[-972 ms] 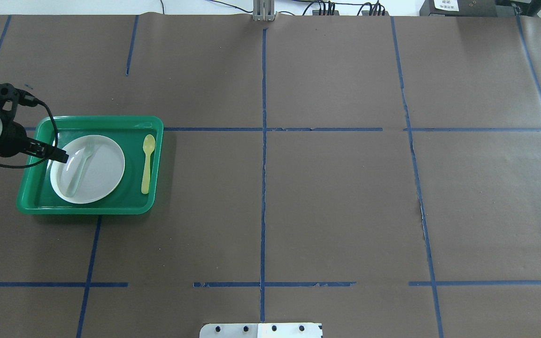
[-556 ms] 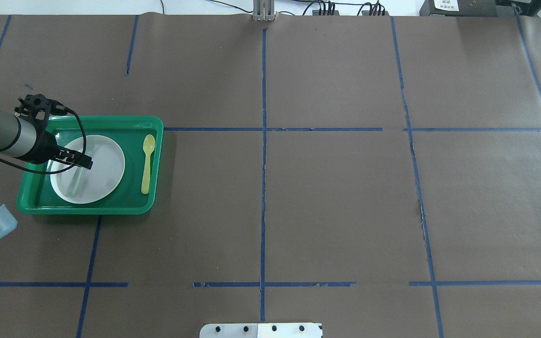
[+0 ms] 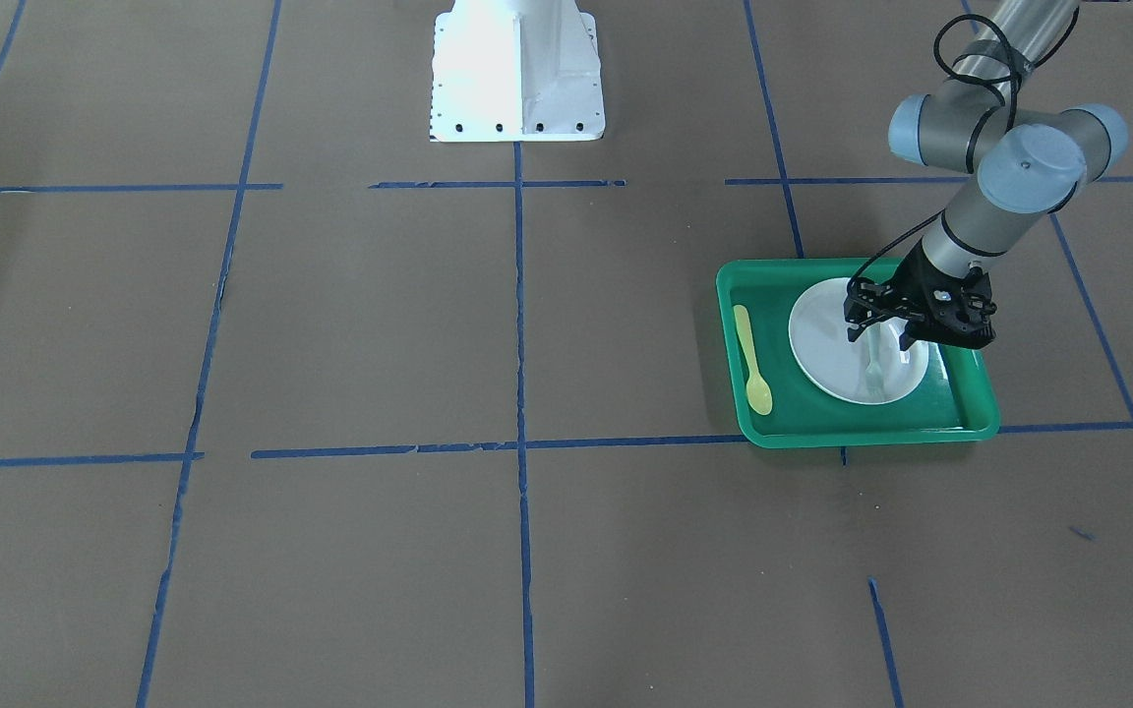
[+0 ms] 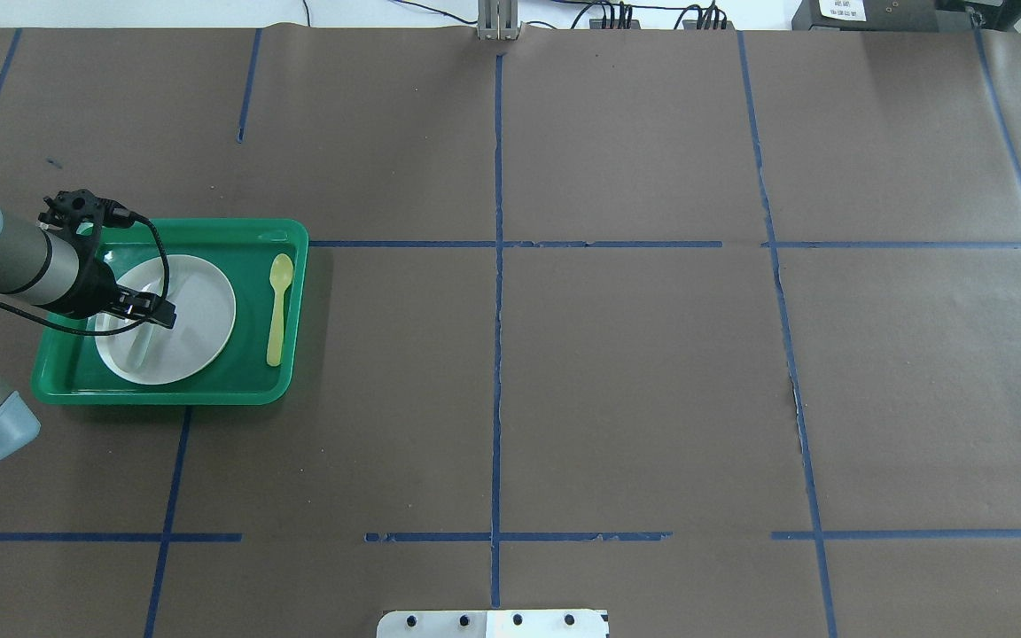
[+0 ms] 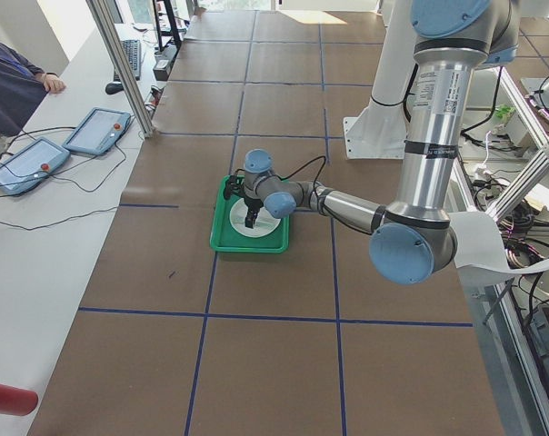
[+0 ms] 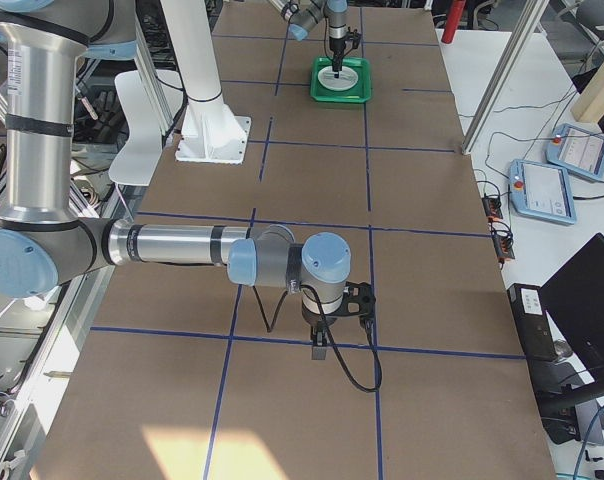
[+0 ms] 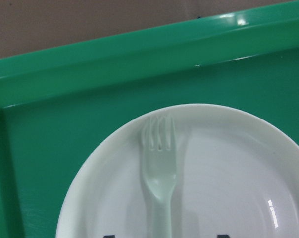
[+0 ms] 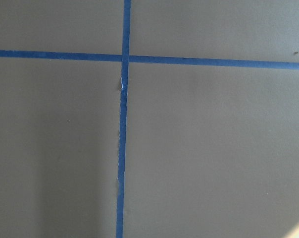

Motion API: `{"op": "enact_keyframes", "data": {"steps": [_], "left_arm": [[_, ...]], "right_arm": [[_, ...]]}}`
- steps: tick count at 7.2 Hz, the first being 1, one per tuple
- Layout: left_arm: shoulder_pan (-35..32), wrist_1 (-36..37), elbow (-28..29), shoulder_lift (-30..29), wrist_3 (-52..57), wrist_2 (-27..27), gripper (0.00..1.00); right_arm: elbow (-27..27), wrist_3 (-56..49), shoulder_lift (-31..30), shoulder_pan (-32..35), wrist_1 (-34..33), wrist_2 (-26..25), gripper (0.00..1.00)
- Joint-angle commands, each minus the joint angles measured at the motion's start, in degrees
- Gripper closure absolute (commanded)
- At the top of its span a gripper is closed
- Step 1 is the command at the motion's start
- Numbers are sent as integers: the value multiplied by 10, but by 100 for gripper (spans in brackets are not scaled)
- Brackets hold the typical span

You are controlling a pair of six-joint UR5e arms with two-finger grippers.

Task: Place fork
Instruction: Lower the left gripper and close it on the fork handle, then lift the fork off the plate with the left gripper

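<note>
The pale translucent fork [image 7: 159, 168] lies on the white plate [image 4: 200, 310] inside the green tray [image 4: 245, 390], tines toward the tray's far rim. My left gripper [image 4: 160, 312] hangs low over the plate with its jaws open on either side of the fork's handle. In the front-facing view the left gripper [image 3: 878, 339] straddles the fork [image 3: 874, 376]. Its dark fingertips [image 7: 223, 236] just show at the bottom edge of the left wrist view. My right gripper [image 6: 322, 345] shows only in the exterior right view, over bare table far from the tray. I cannot tell whether it is open or shut.
A yellow spoon [image 4: 277, 310] lies in the tray to the right of the plate, also seen in the front-facing view [image 3: 751, 364]. The tray's raised rim [image 7: 115, 54] surrounds the plate. Brown paper with blue tape lines covers the table. The robot's base [image 3: 517, 69] stands at mid-table.
My left arm has moved in from the tray's left edge to over the plate. The gripper now sits above the fork's handle. The fork, plate and spoon have not moved.
</note>
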Motion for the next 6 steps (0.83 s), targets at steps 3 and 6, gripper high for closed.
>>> {"op": "enact_keyframes", "data": {"steps": [3,6], "left_arm": [[0,0,3,-1,-3,-2,47],[0,0,4,-1,-7,-2,47]], "right_arm": [[0,0,0,0,0,0,0],[0,0,0,0,0,0,0]]}}
